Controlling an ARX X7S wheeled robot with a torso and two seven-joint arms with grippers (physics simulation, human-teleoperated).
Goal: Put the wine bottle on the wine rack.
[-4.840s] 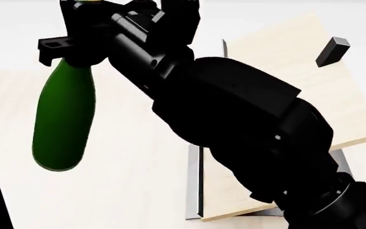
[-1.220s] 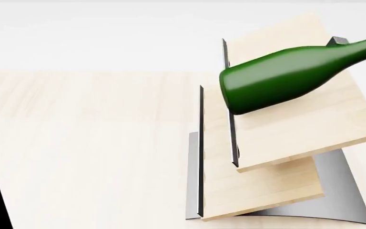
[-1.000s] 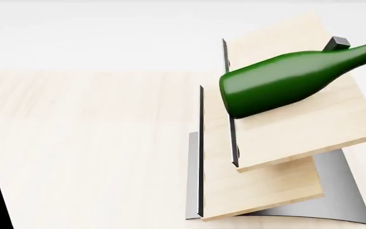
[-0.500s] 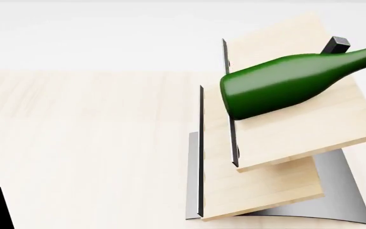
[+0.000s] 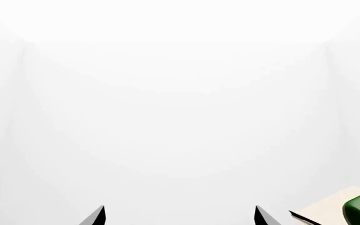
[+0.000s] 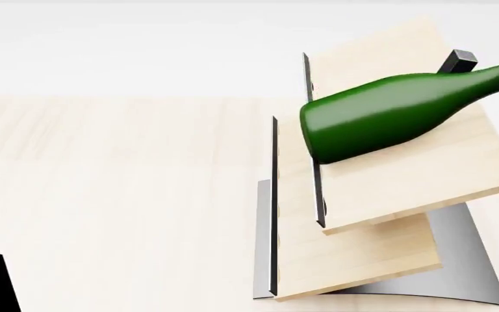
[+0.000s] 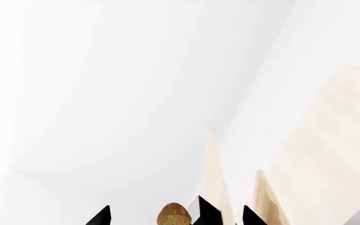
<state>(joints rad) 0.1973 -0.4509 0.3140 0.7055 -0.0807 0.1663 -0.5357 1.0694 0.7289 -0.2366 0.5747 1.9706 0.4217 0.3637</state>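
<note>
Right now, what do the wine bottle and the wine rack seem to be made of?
The wine bottle looks like glossy dark green glass, with soft highlights. The wine rack seems pale wood with visible grain, dark metal edges, and a matte grey metal base.

Pale wood table [image 6: 102, 195], the wine rack [image 6: 379, 214] on its right part.

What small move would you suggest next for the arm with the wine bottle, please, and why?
Probably back the open right claw away: the wine bottle already lies tilted across the wine rack, its base by the dark edge and its neck beside the black peg.
</note>
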